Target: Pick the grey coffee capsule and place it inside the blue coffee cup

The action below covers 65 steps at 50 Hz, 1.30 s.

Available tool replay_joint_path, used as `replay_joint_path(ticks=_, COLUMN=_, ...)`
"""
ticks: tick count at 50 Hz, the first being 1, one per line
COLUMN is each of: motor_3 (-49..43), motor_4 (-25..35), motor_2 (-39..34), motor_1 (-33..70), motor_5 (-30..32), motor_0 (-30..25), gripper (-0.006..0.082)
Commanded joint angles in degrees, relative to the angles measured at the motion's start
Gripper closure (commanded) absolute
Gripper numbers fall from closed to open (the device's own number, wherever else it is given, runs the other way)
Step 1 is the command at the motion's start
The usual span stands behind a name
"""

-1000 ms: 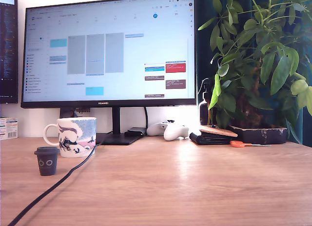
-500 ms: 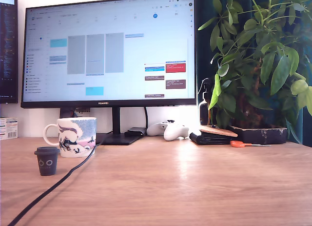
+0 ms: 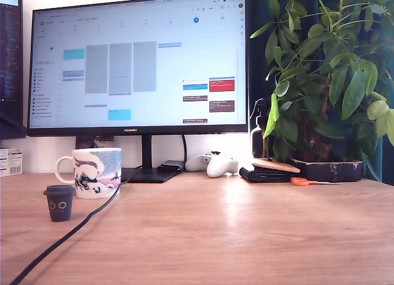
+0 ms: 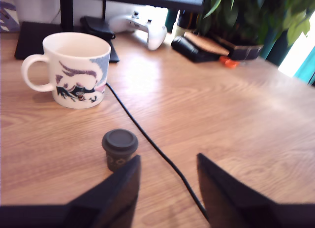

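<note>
Wrist view shows the gripper (image 4: pixel 169 181) spread wide, holding nothing. The grey coffee capsule (image 4: pixel 119 148) stands on the desk near the blue coffee cup (image 4: pixel 75 69). Nothing is picked up yet.

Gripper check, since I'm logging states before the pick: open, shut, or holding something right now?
Gripper: open and empty, fingers spread; the grey coffee capsule stands on the desk just ahead of one finger, not between them.

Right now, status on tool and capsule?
Tool open, empty. Grey capsule upright just ahead, clear of the cup. Black cable alongside capsule.
</note>
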Motion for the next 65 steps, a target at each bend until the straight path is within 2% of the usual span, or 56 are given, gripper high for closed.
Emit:
replay_joint_path(ticks=1, motor_3=2.23, motor_4=-0.28, motor_2=-1.77, motor_1=2.89, motor_5=1.40, motor_0=-0.22, gripper=0.0079)
replay_joint_path(ticks=15, motor_3=12.50, motor_4=-1.01, motor_2=-0.74, motor_1=17.27, motor_5=4.15, motor_0=-0.22, gripper=0.0080)
replay_joint_path(ticks=27, motor_3=19.04, motor_4=-1.27, motor_2=3.37, motor_1=31.21, motor_5=6.12, motor_0=-0.22, gripper=0.0082)
replay_joint_path(ticks=51, motor_3=21.57, motor_4=-1.40, motor_2=14.51, motor_1=53.09, motor_5=7.61, motor_0=-0.22, gripper=0.0089)
replay_joint_path(ticks=59, motor_3=21.57, motor_4=-1.40, motor_2=16.46, motor_1=55.32, motor_5=7.61, motor_0=-0.22, gripper=0.0199)
replay_joint_path(ticks=65, motor_3=21.46, motor_4=-1.40, motor_2=17.11, motor_1=55.36, motor_5=7.76, motor_0=-0.22, gripper=0.0330)
